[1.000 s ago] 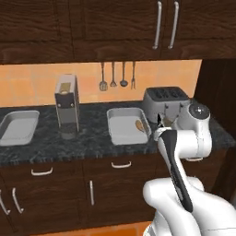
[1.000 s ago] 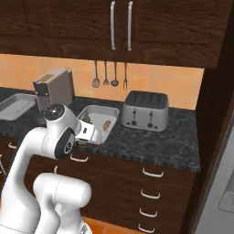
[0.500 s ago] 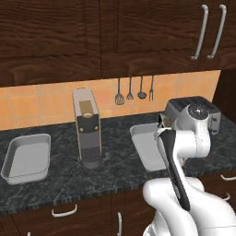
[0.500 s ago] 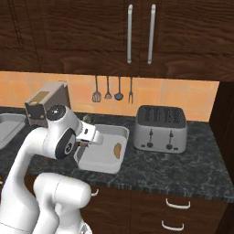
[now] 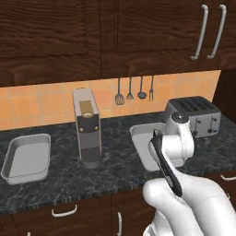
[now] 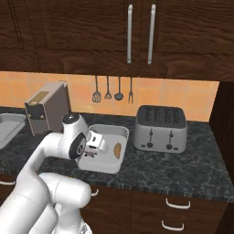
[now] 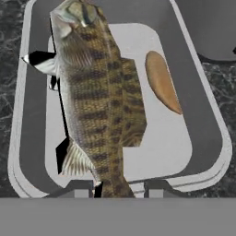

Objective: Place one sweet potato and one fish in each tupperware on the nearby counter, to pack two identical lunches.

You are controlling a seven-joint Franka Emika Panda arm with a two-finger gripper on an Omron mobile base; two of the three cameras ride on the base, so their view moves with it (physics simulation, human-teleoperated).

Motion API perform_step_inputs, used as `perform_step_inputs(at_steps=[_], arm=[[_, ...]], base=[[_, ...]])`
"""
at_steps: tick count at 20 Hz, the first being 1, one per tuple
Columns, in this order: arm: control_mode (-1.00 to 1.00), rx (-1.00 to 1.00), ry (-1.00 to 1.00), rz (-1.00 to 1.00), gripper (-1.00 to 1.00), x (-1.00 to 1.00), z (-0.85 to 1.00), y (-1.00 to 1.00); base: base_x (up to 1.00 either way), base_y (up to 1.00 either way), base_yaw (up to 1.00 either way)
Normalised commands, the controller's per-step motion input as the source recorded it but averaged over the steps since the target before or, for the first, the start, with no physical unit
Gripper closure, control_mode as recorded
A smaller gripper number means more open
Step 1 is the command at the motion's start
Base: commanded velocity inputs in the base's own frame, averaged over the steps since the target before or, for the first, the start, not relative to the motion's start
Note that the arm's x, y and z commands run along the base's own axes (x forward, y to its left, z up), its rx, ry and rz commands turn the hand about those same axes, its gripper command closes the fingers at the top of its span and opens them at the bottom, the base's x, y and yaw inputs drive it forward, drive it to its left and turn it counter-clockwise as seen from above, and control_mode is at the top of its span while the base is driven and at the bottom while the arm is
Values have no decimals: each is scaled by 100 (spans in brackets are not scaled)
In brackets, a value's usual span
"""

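In the hand view a brown striped fish (image 7: 97, 101) hangs lengthwise from my gripper (image 7: 118, 188), which is shut on its tail end. Below it lies a grey tupperware (image 7: 212, 133) holding one orange sweet potato (image 7: 162, 82) to the right of the fish. In the right base view my gripper (image 6: 91, 148) hovers over the left part of that tupperware (image 6: 109, 130), with the sweet potato (image 6: 117, 149) inside. A second tupperware (image 5: 27, 159) sits bare at the far left of the black counter (image 5: 115, 173).
A silver toaster (image 6: 162, 128) stands just right of the near tupperware. A coffee machine (image 5: 86, 129) stands between the two containers. Utensils (image 5: 133, 90) hang on the tiled wall. Dark cabinets hang overhead.
The whole picture has shifted and grown, so the base has driven closer and sideways. My gripper keeps its hold on the fish over the tupperware.
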Motion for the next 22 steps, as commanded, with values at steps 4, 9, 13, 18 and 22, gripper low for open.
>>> perform_step_inputs(at_steps=[4, 9, 13, 18, 22], arm=[[-100, 0, 17, 0, 100, 51, -49, 0], [-100, 0, 8, 0, 100, 56, -54, 0], [-100, 0, 3, 0, 100, 52, -51, 0], [-100, 0, 0, 0, 100, 55, -35, -12], [-100, 0, 0, 0, 100, 43, -63, -8]], base=[[0, 0, 0], [0, 0, 0], [0, 0, 0], [0, 0, 0], [0, 0, 0]])
